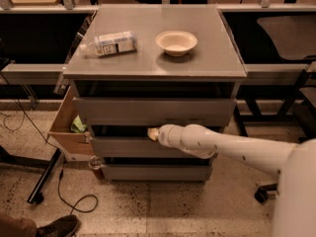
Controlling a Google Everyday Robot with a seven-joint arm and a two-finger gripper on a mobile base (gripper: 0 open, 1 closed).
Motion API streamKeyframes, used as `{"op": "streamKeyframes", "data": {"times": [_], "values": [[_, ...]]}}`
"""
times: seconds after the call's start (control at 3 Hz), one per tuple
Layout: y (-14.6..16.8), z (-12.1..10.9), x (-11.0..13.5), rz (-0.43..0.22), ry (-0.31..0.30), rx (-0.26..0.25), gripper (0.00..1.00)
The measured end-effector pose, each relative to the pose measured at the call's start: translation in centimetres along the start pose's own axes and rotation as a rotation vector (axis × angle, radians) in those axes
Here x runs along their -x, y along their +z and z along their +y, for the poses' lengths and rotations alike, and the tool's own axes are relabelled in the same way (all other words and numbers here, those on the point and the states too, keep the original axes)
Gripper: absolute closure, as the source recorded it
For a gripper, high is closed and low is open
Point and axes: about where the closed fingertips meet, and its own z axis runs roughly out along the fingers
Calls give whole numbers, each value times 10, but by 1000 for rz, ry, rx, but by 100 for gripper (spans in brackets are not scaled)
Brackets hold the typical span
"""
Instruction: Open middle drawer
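Note:
A grey cabinet [148,68] has three handleless drawer fronts stacked one above another. The middle drawer [121,147] lies between the taller top front [153,111] and the shorter bottom front [153,172]. A dark gap shows above its top edge. My gripper [153,133], at the end of the white arm [232,147] that comes in from the right, sits in that gap at the middle drawer's top edge, near its centre. The inside of the drawer is hidden.
A plastic bottle [109,44] lies on its side and a white bowl [176,42] stands on the cabinet top. A cardboard box [66,130] leans against the cabinet's left side. A cable [69,201] and a shoe [57,226] are on the floor at left. Chair legs [264,191] stand at right.

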Motion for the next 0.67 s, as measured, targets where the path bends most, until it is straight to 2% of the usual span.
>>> {"op": "streamKeyframes", "data": {"times": [0.33,0.67], "values": [[10,-23,-25,101,-8,-68,100],[10,-44,-41,140,3,-122,100]]}}
